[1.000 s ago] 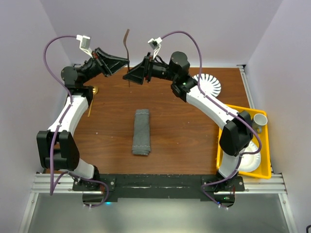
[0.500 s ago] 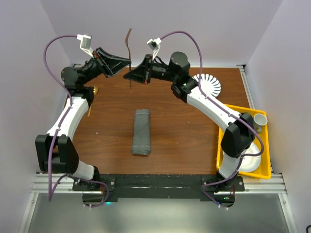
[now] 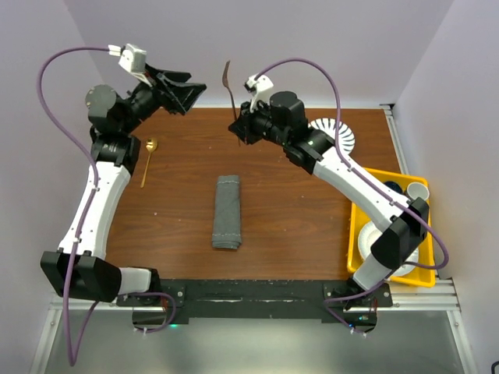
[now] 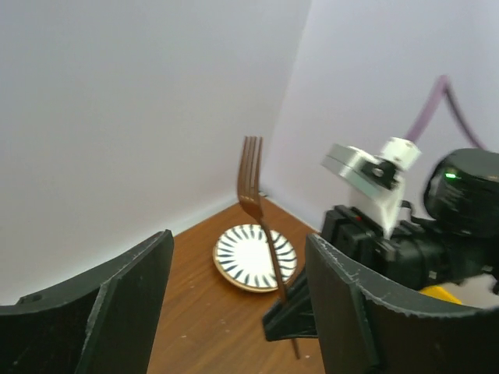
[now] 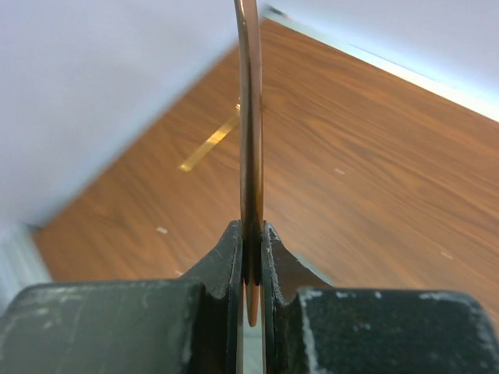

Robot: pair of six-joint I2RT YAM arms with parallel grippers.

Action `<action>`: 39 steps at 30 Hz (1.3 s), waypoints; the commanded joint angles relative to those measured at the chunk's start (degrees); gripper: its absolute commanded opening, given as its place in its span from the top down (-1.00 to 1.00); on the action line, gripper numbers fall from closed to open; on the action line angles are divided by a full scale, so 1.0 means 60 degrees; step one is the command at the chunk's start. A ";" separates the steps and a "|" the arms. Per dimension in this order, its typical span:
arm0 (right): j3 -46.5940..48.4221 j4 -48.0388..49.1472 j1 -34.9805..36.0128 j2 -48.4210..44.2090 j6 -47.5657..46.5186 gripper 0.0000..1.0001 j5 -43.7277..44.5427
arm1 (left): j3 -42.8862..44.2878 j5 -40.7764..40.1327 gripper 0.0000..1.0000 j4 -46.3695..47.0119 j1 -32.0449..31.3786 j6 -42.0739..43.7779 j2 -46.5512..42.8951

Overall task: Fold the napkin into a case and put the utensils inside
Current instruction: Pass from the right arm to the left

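Copper fork (image 3: pixel 229 87) upright in right jaws | left jaws spread, well apart

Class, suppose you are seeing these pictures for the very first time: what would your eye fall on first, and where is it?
The copper fork stands out first, held upright above the far side of the table, clamped by its handle in the right gripper. The left gripper hangs open beside it, holding nothing. Below, the folded grey napkin lies as a narrow strip mid-table, the gold spoon off to its left.
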 commanded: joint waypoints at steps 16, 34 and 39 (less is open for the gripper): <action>-0.0464 -0.1217 0.0850 -0.1031 -0.2201 1.00 0.2444 | 0.1214 -0.2357 0.00 -0.2231 -0.2013 0.2839 0.0880; -0.0610 -0.1803 -0.0422 -0.1486 -0.1440 -0.39 -0.3221 | -0.0440 0.3706 1.00 0.5332 -0.0006 -0.4761 0.2346; -0.0420 -0.1643 -0.0717 -0.1223 -0.0667 -0.47 -0.4775 | -0.0807 0.4132 1.00 0.6468 -0.0137 -0.5699 0.2288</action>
